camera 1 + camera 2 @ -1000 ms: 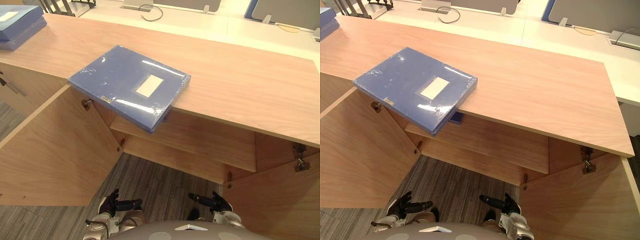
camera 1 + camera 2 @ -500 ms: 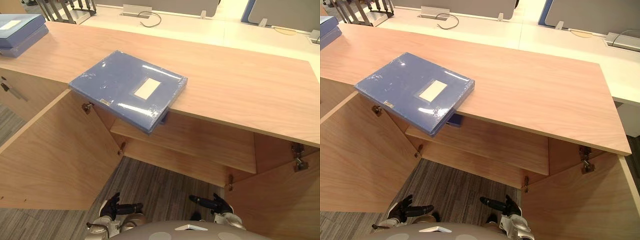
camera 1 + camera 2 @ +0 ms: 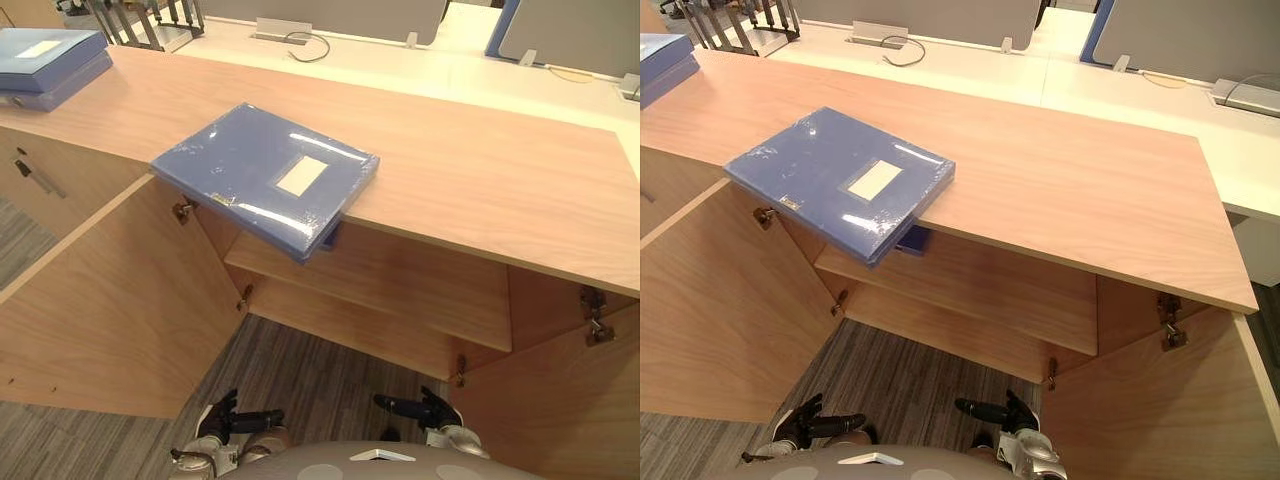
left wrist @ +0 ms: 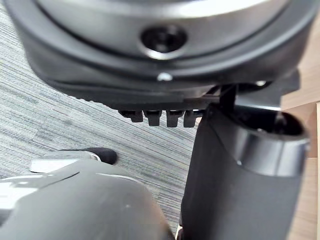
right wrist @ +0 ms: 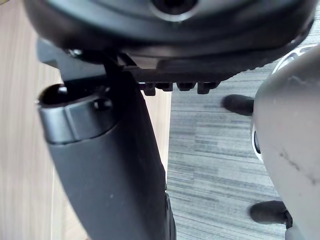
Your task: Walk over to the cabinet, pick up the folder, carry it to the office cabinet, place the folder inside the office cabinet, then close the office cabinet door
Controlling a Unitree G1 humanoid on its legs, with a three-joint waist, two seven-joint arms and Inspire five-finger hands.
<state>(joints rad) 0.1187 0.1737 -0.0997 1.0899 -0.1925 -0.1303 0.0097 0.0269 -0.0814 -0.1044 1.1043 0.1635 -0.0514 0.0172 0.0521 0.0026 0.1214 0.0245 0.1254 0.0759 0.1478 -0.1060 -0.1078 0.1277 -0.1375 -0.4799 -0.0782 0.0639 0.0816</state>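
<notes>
A blue folder (image 3: 270, 180) wrapped in clear film, with a white label, lies flat on the wooden cabinet top (image 3: 480, 170). Its near corner hangs over the front edge, above the open compartment. Both hands hang low near the floor, well below and in front of the folder. My left hand (image 3: 235, 420) is open, its fingers (image 4: 157, 117) straight beside the thumb (image 4: 240, 175). My right hand (image 3: 420, 408) is open too, with straight fingers (image 5: 177, 86), and holds nothing.
Both cabinet doors stand open: the left door (image 3: 110, 310) swings out towards me, the right door (image 3: 560, 400) at the lower right. A shelf (image 3: 400, 290) crosses the inside, with a small blue item (image 3: 330, 237) under the folder's corner. More blue folders (image 3: 50, 60) are stacked far left.
The whole picture has shifted a little, so the camera has moved. The folder lies where it was and both hands stay low and open.
</notes>
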